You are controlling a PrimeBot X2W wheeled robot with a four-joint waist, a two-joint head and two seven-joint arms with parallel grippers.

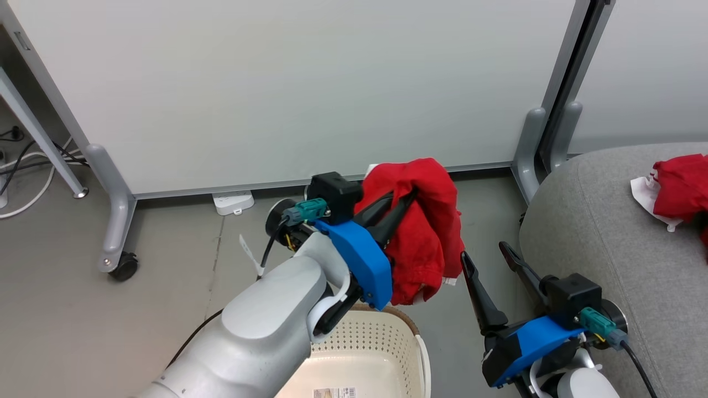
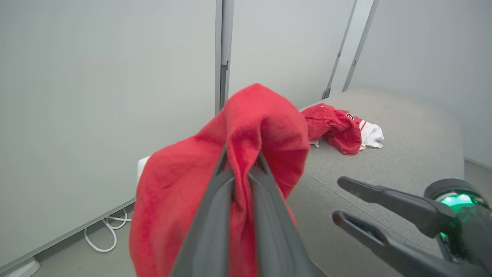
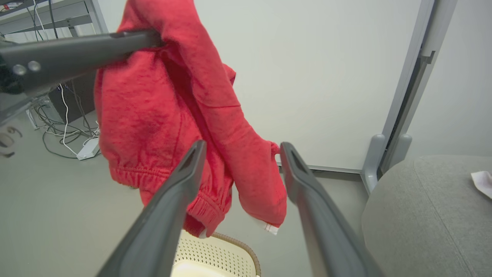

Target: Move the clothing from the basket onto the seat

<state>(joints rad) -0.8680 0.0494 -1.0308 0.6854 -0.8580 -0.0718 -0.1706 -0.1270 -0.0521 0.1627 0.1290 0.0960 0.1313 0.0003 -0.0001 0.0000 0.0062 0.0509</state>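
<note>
The left gripper (image 1: 406,199) is pinching its two dark fingers almost together on a fold of the plain red garment (image 1: 428,226). The cloth is hanging in the air, draping down both sides of the fingers, its elastic hem dangling over the rim of the laundry basket (image 1: 387,331). That basket is sitting on the floor (image 1: 83,331) under the left arm, showing its perforated cream wall, brown woven rim and a printed label on its bottom.

The right gripper (image 1: 484,251) is hovering just beside the hanging cloth, fingers spread as wide as they go and gripping nothing, between the garment and the sofa seat (image 1: 597,232). Up on that grey upholstered seat, the red-and-white garment (image 1: 677,185) is lying crumpled on the cushion top.

The room is looking plain. Behind the smooth grey floor a pale partition panel (image 1: 276,83) is standing on metal legs, one leg ending in a black caster (image 1: 125,267). A white power strip (image 1: 233,202) is lying at the panel's foot, and cables (image 1: 27,160) are trailing across the floor at far left.
</note>
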